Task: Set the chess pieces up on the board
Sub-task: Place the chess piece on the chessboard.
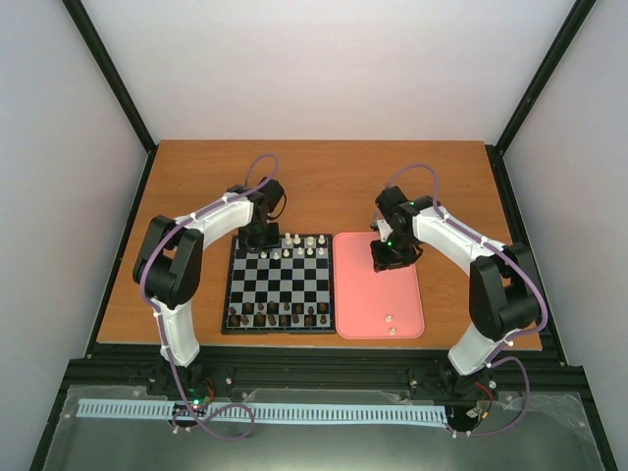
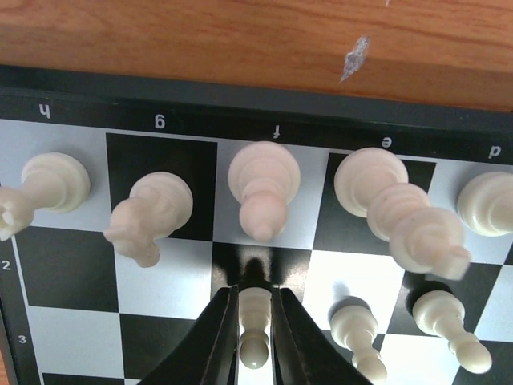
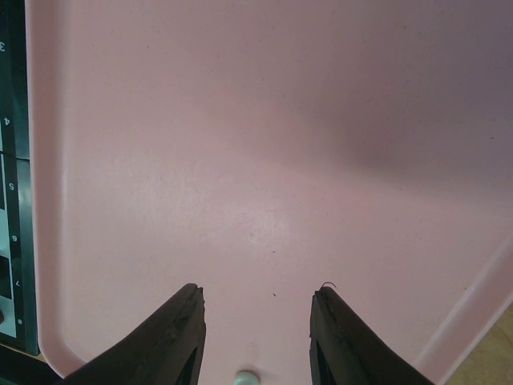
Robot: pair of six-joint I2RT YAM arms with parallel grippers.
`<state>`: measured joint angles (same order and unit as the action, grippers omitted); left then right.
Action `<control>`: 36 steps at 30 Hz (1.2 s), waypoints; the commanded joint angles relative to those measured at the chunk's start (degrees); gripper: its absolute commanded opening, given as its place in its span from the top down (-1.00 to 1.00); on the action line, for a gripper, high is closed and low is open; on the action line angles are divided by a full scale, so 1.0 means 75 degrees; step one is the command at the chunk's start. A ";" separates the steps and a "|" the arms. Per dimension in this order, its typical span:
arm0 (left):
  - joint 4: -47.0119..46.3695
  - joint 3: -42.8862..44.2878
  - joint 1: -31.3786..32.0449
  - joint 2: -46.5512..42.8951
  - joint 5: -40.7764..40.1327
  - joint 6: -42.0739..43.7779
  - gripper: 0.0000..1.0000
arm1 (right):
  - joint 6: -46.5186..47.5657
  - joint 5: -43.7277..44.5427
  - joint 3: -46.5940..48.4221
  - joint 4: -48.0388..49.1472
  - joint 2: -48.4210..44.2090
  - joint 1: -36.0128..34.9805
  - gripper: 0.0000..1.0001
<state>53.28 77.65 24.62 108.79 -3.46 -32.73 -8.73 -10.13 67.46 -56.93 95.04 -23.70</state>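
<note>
CHESSBOARD MID-SETUP: The board (image 1: 280, 285), black and pale grey checks inside a black border, lies flat, with the cream chess pieces (image 1: 294, 241) lined along its far edge. Seen up close, a rook (image 2: 52, 183), knight (image 2: 148, 212) and bishop (image 2: 263, 180) stand upright on files h, g and f of the back rank. Two taller pieces stand beside them on e and d. One pawn (image 2: 255, 325), upright in front of the bishop, is pinched between the fingers of the left gripper (image 2: 255, 295). Two more pawns stand beside it. Two small cream pieces (image 1: 390, 318) sit off the board on the pink tray (image 1: 378, 285).
</note>
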 commanded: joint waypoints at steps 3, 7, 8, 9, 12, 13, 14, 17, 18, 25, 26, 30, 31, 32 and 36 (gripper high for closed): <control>-0.0142 0.0289 -0.0090 0.0164 -0.0144 0.0105 0.71 | 0.0111 -0.0088 0.0122 0.0070 0.0118 0.0090 0.25; -0.0176 0.0279 -0.0101 0.0175 -0.0171 0.0075 0.71 | 0.0121 -0.0131 0.0127 0.0067 0.0165 0.0090 0.25; -0.0186 0.0281 -0.0105 0.0170 -0.0181 0.0065 0.71 | 0.0121 -0.0137 0.0114 0.0067 0.0188 0.0096 0.25; -0.0199 0.0285 -0.0104 0.0184 -0.0182 0.0063 0.71 | 0.0121 -0.0148 0.0121 0.0067 0.0197 0.0097 0.26; -0.0162 0.0306 -0.0107 0.0181 -0.0140 0.0072 0.71 | 0.0121 -0.0156 0.0128 0.0056 0.0216 0.0092 0.25; -0.0130 0.0313 -0.0119 0.0164 -0.0126 0.0083 0.71 | 0.0121 -0.0160 0.0123 0.0057 0.0209 0.0092 0.26; -0.0121 0.0301 -0.0119 0.0141 -0.0114 0.0092 0.71 | 0.0121 -0.0164 0.0133 0.0051 0.0217 0.0093 0.25; -0.0069 0.0256 -0.0118 0.0024 -0.0085 0.0130 0.58 | 0.0139 -0.0155 0.0131 0.0043 0.0204 0.0096 0.26; -0.0062 0.0243 -0.0111 -0.0019 -0.0062 0.0133 0.55 | 0.0135 -0.0147 0.0128 0.0043 0.0200 0.0101 0.25; 0.0010 0.0133 -0.0114 -0.0314 0.0071 0.0073 0.51 | 0.0143 -0.0173 0.0099 0.0067 0.0195 0.0100 0.26; 0.0001 0.0091 -0.0117 -0.0336 0.0119 0.0050 0.51 | 0.0144 -0.0183 0.0096 0.0076 0.0196 0.0094 0.26; -0.0085 -0.0153 -0.0113 -0.0428 0.0341 -0.0055 0.51 | 0.0151 -0.0218 0.0099 0.0078 0.0208 0.0090 0.26; -0.0111 -0.0211 -0.0115 -0.0440 0.0372 -0.0085 0.51 | 0.0154 -0.0233 0.0096 0.0078 0.0218 0.0096 0.26; -0.0127 -0.0267 -0.0113 -0.0452 0.0394 -0.0094 0.51 | 0.0156 -0.0250 0.0099 0.0078 0.0218 0.0101 0.26; -0.0142 -0.0392 -0.0115 -0.0484 0.0418 -0.0118 0.51 | 0.0156 -0.0252 0.0093 0.0078 0.0225 0.0093 0.26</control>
<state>52.49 75.33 24.12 107.02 -1.26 -32.60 -8.27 -11.40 67.46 -56.93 96.07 -23.64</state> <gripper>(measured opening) 0.246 0.372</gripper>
